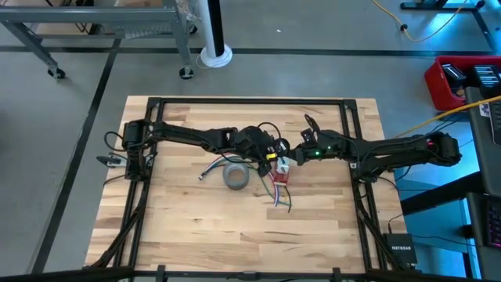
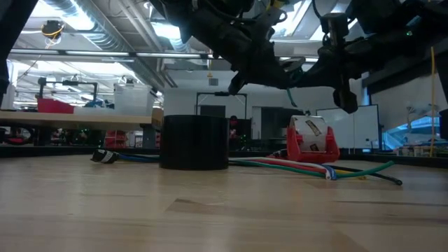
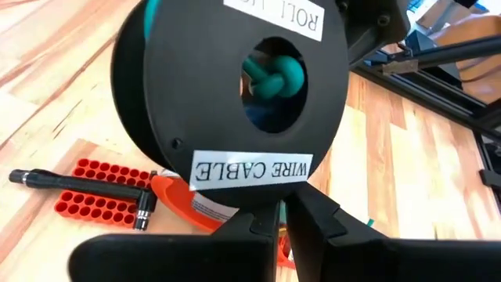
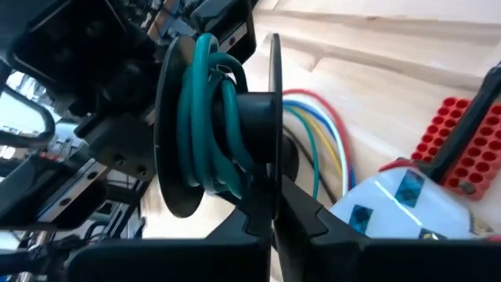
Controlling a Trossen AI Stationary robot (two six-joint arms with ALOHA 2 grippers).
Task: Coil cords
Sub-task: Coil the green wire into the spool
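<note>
1. In the high view's centre, both grippers are crowding together, hiding the black spool (image 3: 235,102) between them.
2. Right gripper (image 4: 274,205) is pinching the spool's flange, green cord (image 4: 205,117) wound around its core.
3. Left gripper (image 3: 283,223) is nipping the flange's edge.
4. Grey tape roll (image 1: 236,176) is sitting just below, red holder (image 2: 313,142) beside loose wires (image 2: 308,168).

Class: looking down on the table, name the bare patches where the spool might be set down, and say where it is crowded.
Bare wood lies along the near edge of the table, below the tape roll, and at the far-left corner. It is crowded mid-table: left gripper and right gripper meet at the spool, above the red holder and coloured wires.
</note>
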